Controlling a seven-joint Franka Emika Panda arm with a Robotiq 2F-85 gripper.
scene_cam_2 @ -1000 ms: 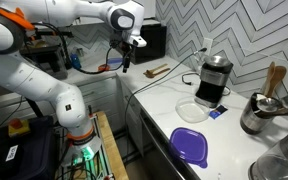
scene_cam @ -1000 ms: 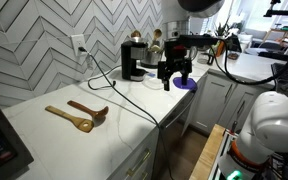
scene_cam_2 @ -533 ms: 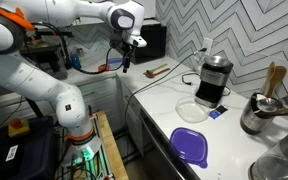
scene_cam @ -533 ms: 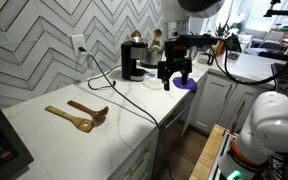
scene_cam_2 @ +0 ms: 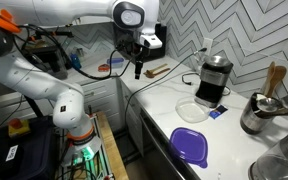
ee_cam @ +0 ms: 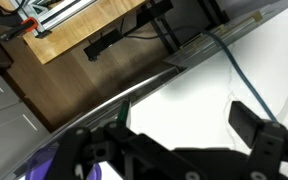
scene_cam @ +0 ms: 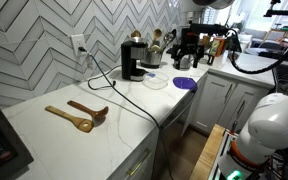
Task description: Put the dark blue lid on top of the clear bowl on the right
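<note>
the white counter runs along a herringbone tile wall, and the panda arm reaches over it from the open side. a black coffee machine stands against the wall.

the dark blue lid lies flat on the counter near its front edge. the clear bowl sits just beside it, on the side toward the coffee machine, and the two do not overlap. two wooden utensils lie well apart from both, further along the counter.

the gripper hangs well above the surface with its fingers pointing down. in the wrist view the jaws look spread with nothing between them.

that view looks down across the counter edge to the wooden floor, and the dark blue lid sits in the lower left corner, under the dark finger links. so the lid lies below the gripper and off to one side of its centre line, not straight under the jaws. the coming move probably needs a sideways shift over the lid before any descent. the lid is squarish and thin, so no long axis governs wrist angle, and a pinch across its rim looks like the likeliest hold.
</note>
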